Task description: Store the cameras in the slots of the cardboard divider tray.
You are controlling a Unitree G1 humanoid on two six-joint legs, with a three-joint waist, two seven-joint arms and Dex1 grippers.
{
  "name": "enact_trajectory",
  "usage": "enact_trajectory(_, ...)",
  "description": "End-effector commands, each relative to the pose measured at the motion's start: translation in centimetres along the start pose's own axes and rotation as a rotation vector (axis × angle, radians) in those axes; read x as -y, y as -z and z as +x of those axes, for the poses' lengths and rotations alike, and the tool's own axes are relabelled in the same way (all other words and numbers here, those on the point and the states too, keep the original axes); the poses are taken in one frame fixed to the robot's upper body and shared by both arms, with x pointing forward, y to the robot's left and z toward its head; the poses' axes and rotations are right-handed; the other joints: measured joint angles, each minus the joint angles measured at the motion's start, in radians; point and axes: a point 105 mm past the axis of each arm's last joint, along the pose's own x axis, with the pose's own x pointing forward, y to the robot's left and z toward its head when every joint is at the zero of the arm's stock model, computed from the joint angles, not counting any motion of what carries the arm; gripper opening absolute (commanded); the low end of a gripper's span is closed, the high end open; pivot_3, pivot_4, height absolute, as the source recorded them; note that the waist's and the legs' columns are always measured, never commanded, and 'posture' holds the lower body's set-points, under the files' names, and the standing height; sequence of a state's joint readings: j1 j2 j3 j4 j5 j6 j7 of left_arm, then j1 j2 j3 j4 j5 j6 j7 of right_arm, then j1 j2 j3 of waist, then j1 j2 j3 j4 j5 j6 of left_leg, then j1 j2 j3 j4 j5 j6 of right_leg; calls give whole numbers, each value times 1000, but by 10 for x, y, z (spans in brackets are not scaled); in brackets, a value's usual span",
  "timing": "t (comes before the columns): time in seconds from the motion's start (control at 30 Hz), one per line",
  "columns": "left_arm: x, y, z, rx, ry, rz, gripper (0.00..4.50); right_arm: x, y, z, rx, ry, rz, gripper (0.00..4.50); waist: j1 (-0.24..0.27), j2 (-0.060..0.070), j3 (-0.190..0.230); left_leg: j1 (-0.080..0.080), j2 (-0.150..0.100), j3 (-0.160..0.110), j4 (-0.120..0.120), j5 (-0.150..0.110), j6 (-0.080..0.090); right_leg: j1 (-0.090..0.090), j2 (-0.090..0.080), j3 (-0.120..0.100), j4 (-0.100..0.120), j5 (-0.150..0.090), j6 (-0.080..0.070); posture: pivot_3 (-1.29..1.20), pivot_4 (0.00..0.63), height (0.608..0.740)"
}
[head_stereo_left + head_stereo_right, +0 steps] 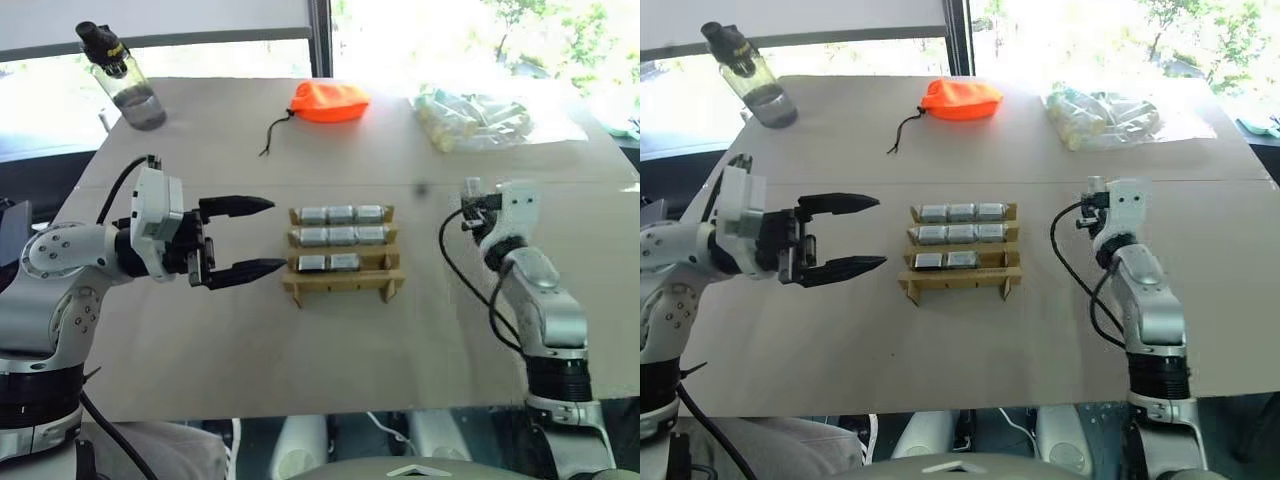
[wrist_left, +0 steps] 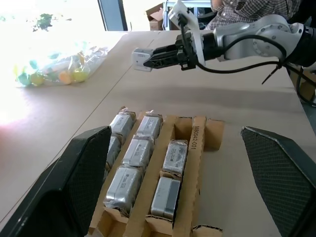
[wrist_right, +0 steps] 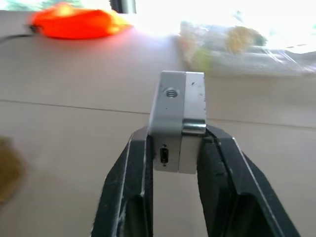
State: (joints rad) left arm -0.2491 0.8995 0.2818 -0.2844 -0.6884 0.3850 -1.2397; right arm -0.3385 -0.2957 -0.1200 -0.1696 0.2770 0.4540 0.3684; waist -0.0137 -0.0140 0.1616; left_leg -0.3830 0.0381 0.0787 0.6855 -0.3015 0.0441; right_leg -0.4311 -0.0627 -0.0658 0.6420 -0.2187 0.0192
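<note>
right gripper (image 3: pixel 173 148) pinches a camera (image 3: pixel 177 126) by its two flat sides, held off the table (image 1: pixel 330 350) right of the tray (image 1: pixel 343 282); left gripper (image 1: pixel 250 238) hangs spread wide just left of the tray, empty. the camera looks small, rigid and smooth-cased, probably light and a bit slippery, so the flat sides seem the place to grip. right wrist view shows its screw hole and port; left wrist view shows eight cameras (image 2: pixel 137 150) seated and one end slot (image 2: pixel 183 128) of the near row open.
</note>
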Motion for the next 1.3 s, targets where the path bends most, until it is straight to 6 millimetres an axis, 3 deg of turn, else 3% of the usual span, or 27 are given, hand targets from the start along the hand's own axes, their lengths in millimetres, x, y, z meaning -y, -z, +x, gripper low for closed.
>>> enact_trajectory(0.03,-2,-5,-2,7,-12,38,4403,-45,-31,-16,77,-441,-61,672,1,0,0,0,0,0,0,0,0,0,0,0,0,0,0,0,150,740)
enact_trajectory(0.23,-2,-6,-3,7,-20,44,4403,-77,-33,-28,3,-810,-159,672,1,-1,0,1,0,0,0,0,0,0,0,0,1,0,0,0,150,740)
enact_trajectory(0.47,-2,-6,-4,3,-26,46,4403,-92,-36,-25,-76,-1011,-257,672,5,-1,-1,0,0,0,1,0,0,0,0,-1,0,0,0,0,150,740)
enact_trajectory(0.57,1,-7,-5,2,-24,50,4403,-101,-24,-23,-102,-1110,-307,672,5,-1,0,-1,0,-1,1,0,0,0,0,-1,0,0,0,0,150,740)
enact_trajectory(0.93,4,-10,-7,-8,-16,54,4403,-97,-5,2,-119,-1217,-402,672,4,-2,0,0,0,0,2,0,0,0,0,-1,1,0,0,0,150,740)
enact_trajectory(1.3,5,-11,-9,-17,-19,54,4403,-94,9,4,-167,-1304,-466,672,3,-1,0,0,0,-1,2,0,0,0,-1,-2,1,0,0,0,150,740)
